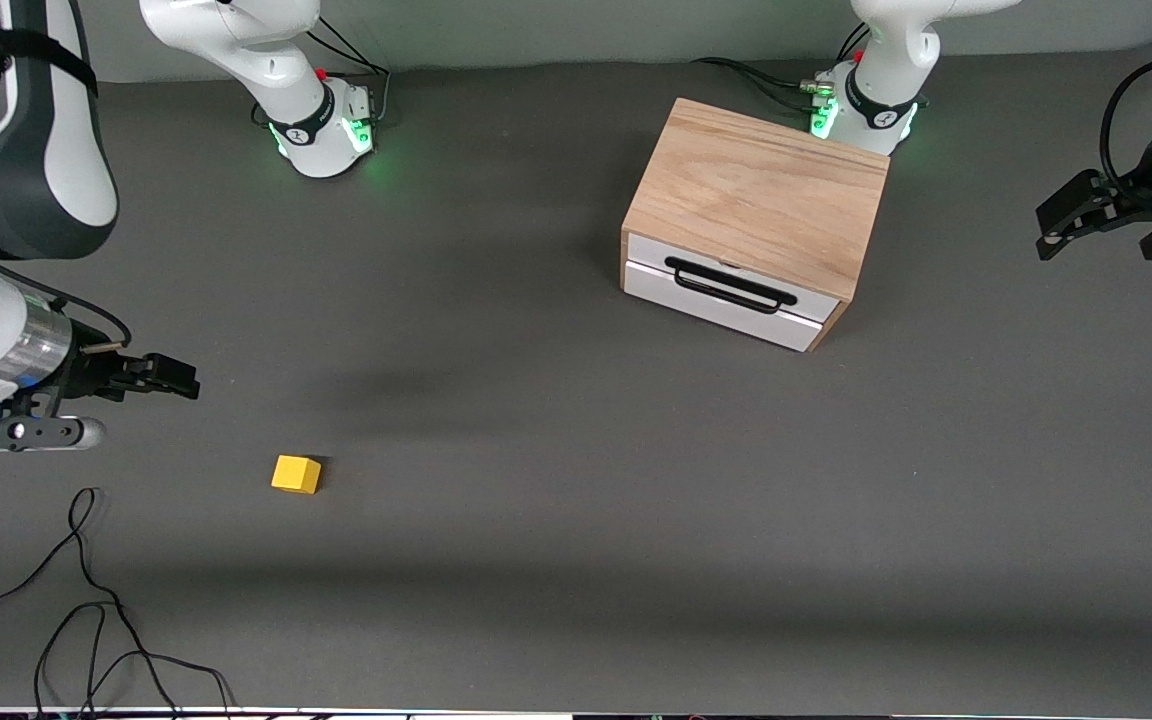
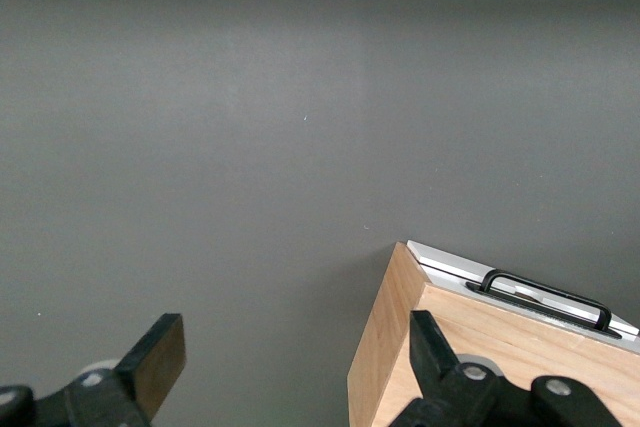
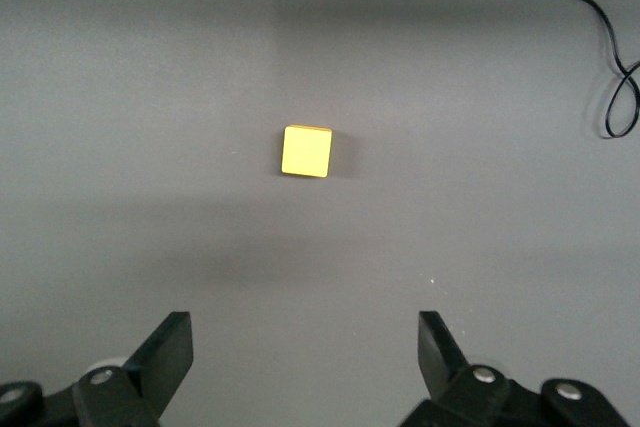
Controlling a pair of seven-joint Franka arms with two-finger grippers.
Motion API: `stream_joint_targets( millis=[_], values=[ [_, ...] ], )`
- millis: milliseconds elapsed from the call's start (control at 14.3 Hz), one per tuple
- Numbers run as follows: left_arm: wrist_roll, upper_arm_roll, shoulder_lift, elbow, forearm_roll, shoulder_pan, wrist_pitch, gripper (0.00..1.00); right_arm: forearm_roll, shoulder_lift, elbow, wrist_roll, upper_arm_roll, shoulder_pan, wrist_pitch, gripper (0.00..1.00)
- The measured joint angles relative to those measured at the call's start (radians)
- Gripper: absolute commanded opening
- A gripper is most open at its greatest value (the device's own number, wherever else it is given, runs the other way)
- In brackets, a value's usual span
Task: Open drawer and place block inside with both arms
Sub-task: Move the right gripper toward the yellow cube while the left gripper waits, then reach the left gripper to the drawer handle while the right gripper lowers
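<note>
Block (image 1: 296,474) lies on grey table (image 1: 556,500); both grippers, left (image 1: 1066,228) and right (image 1: 171,378), seemingly released.

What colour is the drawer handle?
Black. The bar handle on the white drawer front shows best in the front view.

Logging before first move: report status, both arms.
Left gripper open, up beside the cabinet. Right gripper open, over bare table by the block. Drawer shut, handle free. Nothing in the way.
</note>
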Motion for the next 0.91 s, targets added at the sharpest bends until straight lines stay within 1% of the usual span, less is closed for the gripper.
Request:
stream_joint_targets(
  millis=[280, 419, 559, 769, 909],
  values=[
    [0.001, 0.005, 0.001, 0.002, 0.0, 0.002, 0.001, 1.0, 0.0, 0.011, -0.007, 0.0, 0.0, 0.0, 0.014, 1.0],
    [0.003, 0.004, 0.013, 0.002, 0.002, 0.002, 0.029, 1.0, 0.0, 0.02, -0.009, 0.0, 0.0, 0.0, 0.027, 1.0],
    [0.004, 0.004, 0.038, 0.002, 0.003, 0.002, 0.053, 1.0, 0.0, 0.023, -0.02, 0.0, 0.0, 0.0, 0.049, 1.0],
    [0.001, 0.005, 0.088, 0.002, 0.002, 0.002, 0.054, 1.0, 0.0, 0.028, -0.031, 0.0, 0.0, 0.0, 0.065, 1.0],
    [-0.035, 0.004, 0.104, 0.002, -0.007, 0.002, 0.054, 1.0, 0.0, 0.04, -0.033, 0.0, 0.0, 0.0, 0.089, 1.0]
  ],
)
